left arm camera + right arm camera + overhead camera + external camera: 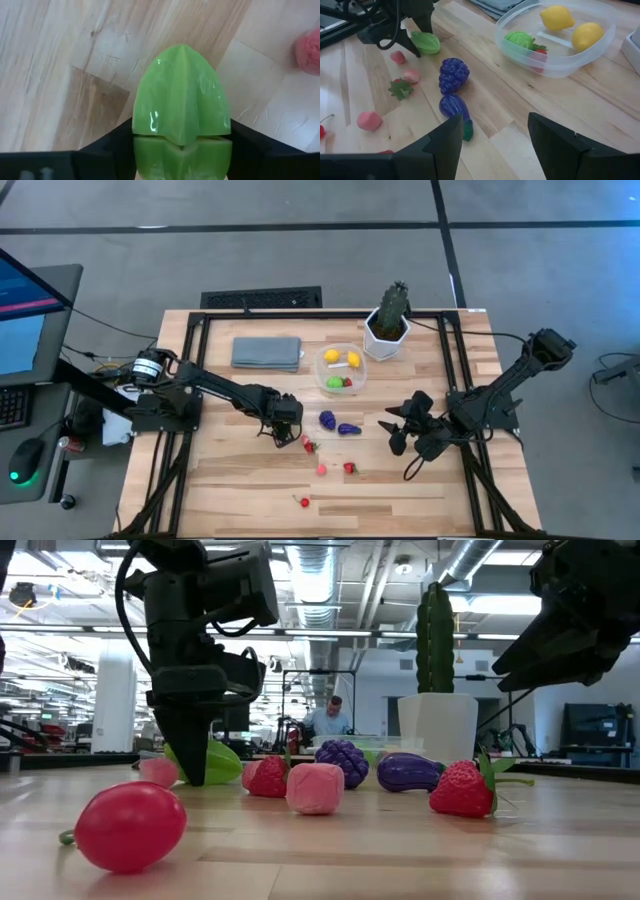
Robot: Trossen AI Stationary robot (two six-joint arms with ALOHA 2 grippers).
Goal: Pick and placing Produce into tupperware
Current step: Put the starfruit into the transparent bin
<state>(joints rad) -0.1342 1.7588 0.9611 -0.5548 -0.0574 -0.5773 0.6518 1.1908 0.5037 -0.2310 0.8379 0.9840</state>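
The round clear tupperware point(340, 368) sits at the table's far middle and holds two yellow pieces, a green one and a red one. My left gripper point(285, 423) stands over a ridged green piece point(180, 100) of produce and is shut on it. Two purple pieces point(452, 75) lie on the table to its right. Several red and pink pieces point(322, 469) are scattered nearer the front edge. My right gripper point(492, 145) hangs open over the table's right part, with nothing between its fingers. My left gripper pinches the green piece by its two opposite sides point(142, 142), near its broader end, between the two fingers point(112, 147). The fingers come from above, pointing almost straight down. The piece lies on the wooden table point(222, 775), its pointed end sticking out beyond the fingers.
A cactus in a white pot point(385, 338) stands right of the tupperware, and a folded grey-blue cloth point(267, 352) lies left of it. A black frame point(190, 380) runs along the table's sides. A person point(330, 720) sits far behind the table.
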